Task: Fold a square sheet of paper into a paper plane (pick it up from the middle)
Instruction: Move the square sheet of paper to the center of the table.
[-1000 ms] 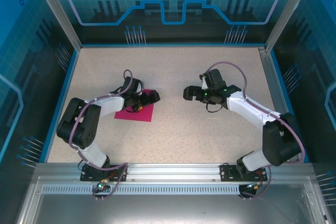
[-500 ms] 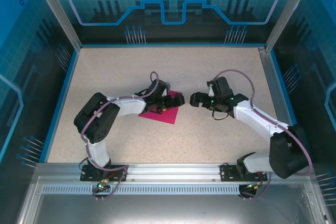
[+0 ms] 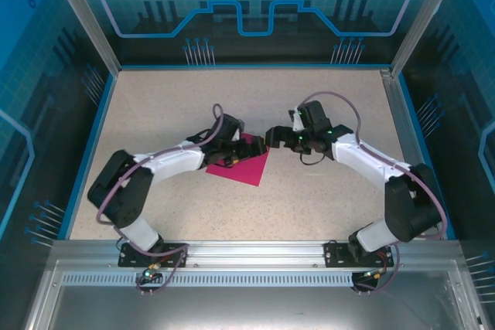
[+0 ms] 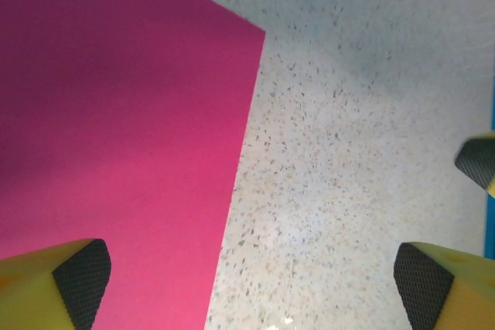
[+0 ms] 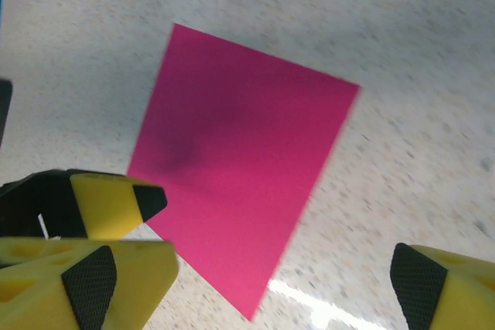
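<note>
Sheet [image 5: 240, 183] flat; L fingers [image 4: 77, 280], R fingers [image 5: 441, 287] apart

no readable text, labels, brands or numbers anywhere

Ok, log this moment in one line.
paper: flat, unfolded, on table | left jaws: open, over paper edge | right jaws: open, near paper | held: nothing

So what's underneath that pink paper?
The pink paper lies flat on the speckled table, which shows around its edges. The patch directly beneath is covered from view.
</note>
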`<state>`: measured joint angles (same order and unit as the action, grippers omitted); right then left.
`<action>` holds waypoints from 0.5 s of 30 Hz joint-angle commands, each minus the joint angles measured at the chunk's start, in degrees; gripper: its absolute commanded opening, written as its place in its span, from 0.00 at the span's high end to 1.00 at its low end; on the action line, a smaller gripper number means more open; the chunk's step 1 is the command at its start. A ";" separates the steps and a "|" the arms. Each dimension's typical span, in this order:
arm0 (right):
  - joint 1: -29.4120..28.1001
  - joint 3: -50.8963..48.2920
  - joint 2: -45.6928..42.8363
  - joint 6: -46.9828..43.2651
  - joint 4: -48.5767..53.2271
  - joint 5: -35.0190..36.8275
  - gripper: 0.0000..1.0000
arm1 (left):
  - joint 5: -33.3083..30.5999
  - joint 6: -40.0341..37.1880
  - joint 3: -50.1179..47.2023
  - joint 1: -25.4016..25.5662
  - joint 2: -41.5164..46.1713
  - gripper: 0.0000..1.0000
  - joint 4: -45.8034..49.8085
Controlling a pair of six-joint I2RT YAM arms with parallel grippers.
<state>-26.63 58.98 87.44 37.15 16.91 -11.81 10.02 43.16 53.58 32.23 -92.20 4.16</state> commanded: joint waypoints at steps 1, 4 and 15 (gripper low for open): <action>-2.99 4.31 5.69 1.18 0.43 -0.32 0.07 | 0.08 -2.00 -3.87 -3.36 7.11 0.01 1.31; -4.36 8.28 10.62 2.37 0.64 -0.27 0.12 | 0.26 -3.24 -7.45 -7.68 11.68 0.01 1.96; -9.39 24.41 27.47 3.10 5.45 -1.54 0.26 | -3.35 -9.48 -15.10 -17.61 25.57 0.02 6.52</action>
<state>-34.46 80.05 112.16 39.72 19.46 -12.49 8.99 37.01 39.68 15.53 -69.47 8.32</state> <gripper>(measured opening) 0.754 0.985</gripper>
